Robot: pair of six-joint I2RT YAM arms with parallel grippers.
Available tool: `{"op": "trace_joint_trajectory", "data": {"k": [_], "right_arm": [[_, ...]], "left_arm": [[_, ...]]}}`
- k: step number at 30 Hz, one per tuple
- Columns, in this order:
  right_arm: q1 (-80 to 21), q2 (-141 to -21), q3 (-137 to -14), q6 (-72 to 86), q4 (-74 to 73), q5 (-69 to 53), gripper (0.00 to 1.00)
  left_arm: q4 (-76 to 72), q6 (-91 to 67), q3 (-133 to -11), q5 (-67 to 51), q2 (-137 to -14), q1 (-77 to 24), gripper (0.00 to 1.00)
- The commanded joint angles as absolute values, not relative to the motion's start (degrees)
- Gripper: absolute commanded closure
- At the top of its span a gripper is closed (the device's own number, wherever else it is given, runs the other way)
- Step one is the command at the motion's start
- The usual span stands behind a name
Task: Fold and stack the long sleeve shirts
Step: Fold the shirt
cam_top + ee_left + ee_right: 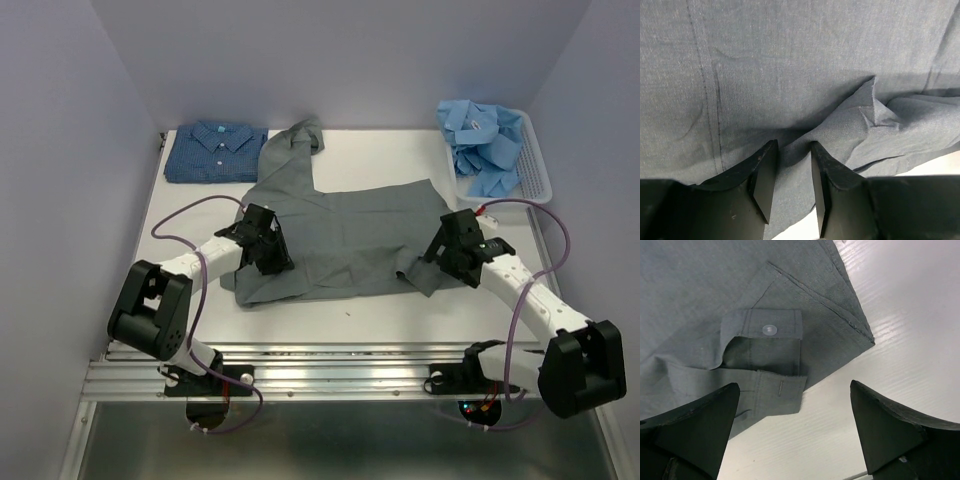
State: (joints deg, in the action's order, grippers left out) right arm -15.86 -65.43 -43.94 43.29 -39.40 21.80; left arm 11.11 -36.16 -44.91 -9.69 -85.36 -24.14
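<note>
— What surrounds the scene?

— Pale lilac walls close in a white worktop, with both arms bolted at its near edge.

— Where does the plain grey collared cloth shirt lie?

— It is spread across the middle of the worktop. One part of it reaches toward the far edge, just beside the folded dark blue shirt with a fine pale pattern in the far left corner.

— And the left gripper?

— It is down on the near left part of the grey shirt. Its jaws stand narrow, and a raised ridge of grey cloth runs up between the black fingers. Whether they actually pinch that ridge cannot be told.

— The right gripper?

— It is spread wide and holds nothing. It hangs over the near right corner of the grey shirt. The shirt's buttoned cuff, with its small white button, lies just ahead of the gap between the fingers. Bare worktop shows under the finger on the right of that wrist view.

— The remaining shirts?

— Crumpled plain light blue shirts are heaped in a white slatted plastic basket at the far right, well apart from the left gripper.
</note>
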Motion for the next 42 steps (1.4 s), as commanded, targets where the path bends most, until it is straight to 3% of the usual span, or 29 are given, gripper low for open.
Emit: {"op": "trace_joint_trajectory", "data": {"k": [1, 3, 10, 14, 22, 24, 25, 26, 31, 36, 42], "right_arm": [[-14.6, -67.7, -41.6, 41.5, -30.9, 21.5, 0.05], [-14.6, -70.2, -40.7, 40.6, -28.2, 20.4, 0.09], [-14.1, -74.3, -39.2, 38.3, -21.3, 17.5, 0.37], [-14.1, -76.8, -39.1, 37.6, -20.3, 16.6, 0.37], [-14.1, -80.2, -36.8, 37.9, -17.5, 14.1, 0.37], [-14.1, -80.7, -36.7, 37.6, -16.4, 13.1, 0.49], [-14.1, -80.2, -36.8, 36.9, -14.9, 13.2, 0.65], [-14.1, -79.7, -37.6, 35.6, -14.4, 13.4, 0.72], [-14.1, -74.6, -45.0, 26.9, -17.6, 15.6, 0.86], [-14.1, -76.5, -53.3, 25.5, -28.8, 15.8, 0.83], [-14.1, -77.2, -51.2, 24.9, -30.6, 18.3, 0.81]], "left_arm": [[12.0, -34.2, -47.6, -10.5, -85.6, -23.6, 0.57], [11.8, -34.2, -47.6, -10.5, -85.5, -23.6, 0.57], [11.7, -33.9, -48.6, -11.2, -85.8, -23.6, 0.58], [11.5, -33.8, -49.1, -12.1, -86.7, -23.6, 0.62], [11.2, -33.9, -49.4, -12.0, -86.7, -23.6, 0.62], [11.2, -34.0, -49.4, -11.9, -86.6, -23.5, 0.62], [11.1, -34.0, -49.6, -12.0, -86.7, -23.5, 0.62], [11.1, -34.0, -49.7, -12.0, -86.7, -23.6, 0.62], [11.9, -33.5, -50.9, -12.0, -87.5, -23.6, 0.62], [11.4, -34.1, -51.2, -11.9, -87.6, -23.6, 0.62], [11.7, -34.7, -51.6, -11.2, -87.4, -23.6, 0.62]]}}
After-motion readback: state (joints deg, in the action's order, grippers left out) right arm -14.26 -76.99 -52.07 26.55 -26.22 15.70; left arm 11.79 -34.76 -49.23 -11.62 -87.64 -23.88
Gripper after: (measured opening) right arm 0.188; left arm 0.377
